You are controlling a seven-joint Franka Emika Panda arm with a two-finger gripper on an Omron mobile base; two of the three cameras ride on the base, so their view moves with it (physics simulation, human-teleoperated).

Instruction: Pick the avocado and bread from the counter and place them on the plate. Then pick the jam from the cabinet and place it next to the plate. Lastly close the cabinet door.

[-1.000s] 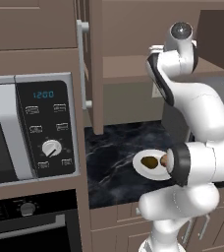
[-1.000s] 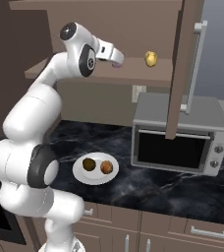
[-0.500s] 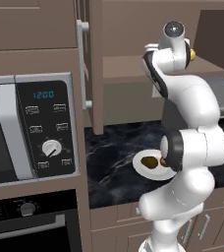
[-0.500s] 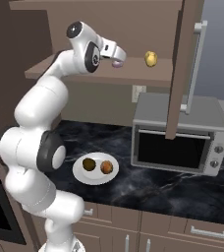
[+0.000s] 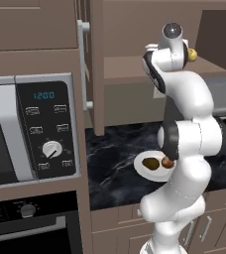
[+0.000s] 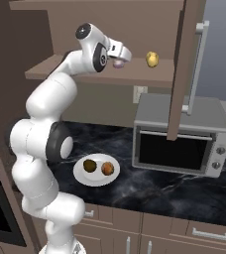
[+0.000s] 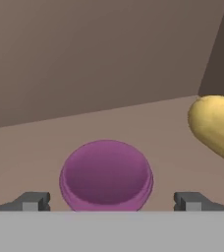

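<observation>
Since the cabinet (image 6: 105, 69) stands open with its door (image 6: 180, 74) swung out, the arm can reach up to the inner shelf, while the avocado (image 6: 89, 165) and bread (image 6: 107, 169) already rest on the plate (image 6: 80, 174) on the counter (image 6: 184, 188). With its jaws spread wide and empty, the gripper (image 7: 111, 201) points at the jam (image 7: 106, 175), whose purple lid sits between the fingertips (image 7: 33, 201), just ahead of them, a yellow oblong fruit or vegetable off to one side.

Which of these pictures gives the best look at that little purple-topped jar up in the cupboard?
The hand view: the jam sits large and central there, its purple lid facing the camera between the open fingers. In the right base view it is a small purplish lump under the hand, while in the left base view I cannot make it out.
</observation>
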